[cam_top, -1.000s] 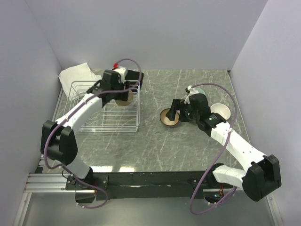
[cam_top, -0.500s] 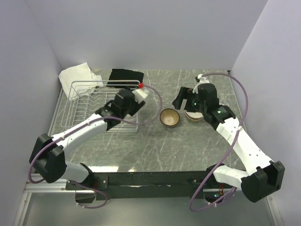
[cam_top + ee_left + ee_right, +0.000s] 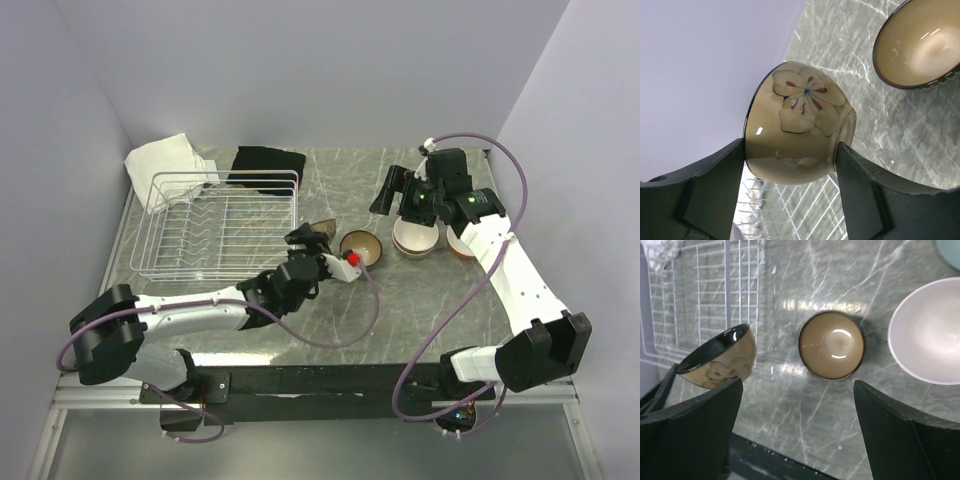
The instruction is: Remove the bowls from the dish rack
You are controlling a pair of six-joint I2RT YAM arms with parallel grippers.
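my left gripper [image 3: 790, 156] is clamped on the flowered bowl [image 3: 797, 125], one finger on its rim and the other on its foot. the bowl is tipped well over in the air. its dark mouth faces up and toward the rack [image 3: 225, 272] and its foot points toward the brown bowl [image 3: 361, 249], so its axis slants across the table [image 3: 340, 190]. it hangs just off the rack's right side, between the rack and the upright brown bowl, near the table's middle. my right gripper [image 3: 797, 385] is spread wide with nothing in it, looking down on the brown bowl. a white bowl [image 3: 927, 337] sits upright just beside that one, toward the right edge.
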